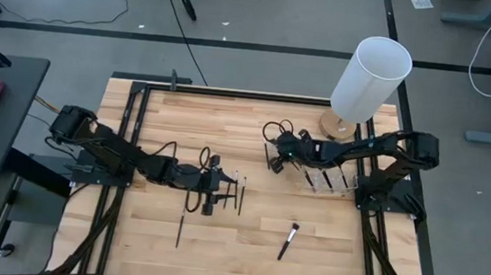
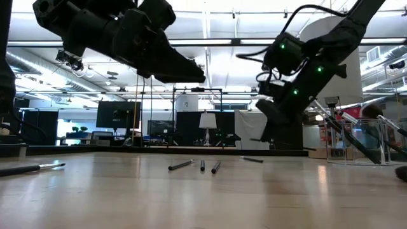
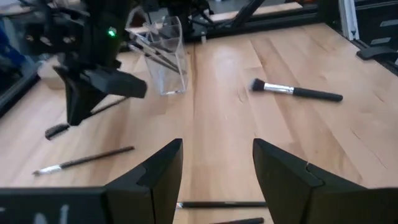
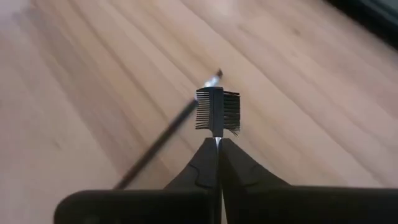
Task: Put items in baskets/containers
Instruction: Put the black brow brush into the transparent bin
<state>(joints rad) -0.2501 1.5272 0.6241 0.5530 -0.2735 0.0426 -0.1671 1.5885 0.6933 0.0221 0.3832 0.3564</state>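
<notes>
Clenched tight, the right claw (image 4: pixel 217 146) grips a small comb-and-brush tool (image 4: pixel 217 111) by its handle, the tool's head standing just past the fingertips, above a thin brush lying on the wood. In the high view this claw (image 1: pixel 274 161) hangs over the middle of the tabletop (image 1: pixel 325 245), just beside the clear holder (image 1: pixel 330 178), which sits near the right edge and already carries several brushes.

Nearer the front edge, a broad-headed brush (image 1: pixel 288 240) lies alone with open wood all around it, and a thin stick brush (image 1: pixel 180 230) lies apart toward the left.

Left claw (image 1: pixel 212 191) hovers well above the left-centre, its fingers (image 3: pixel 155 180) released and spread, gripping nothing. Two more thin brushes (image 1: pixel 242 194) lie on the wood just beside it.

From the low view, three short sticks (image 2: pixel 201 166) lie mid-table, with clear wood in front of them.

At the far right corner stands a tall white cylinder (image 1: pixel 370 78) on a round wooden base, close behind the holder.
</notes>
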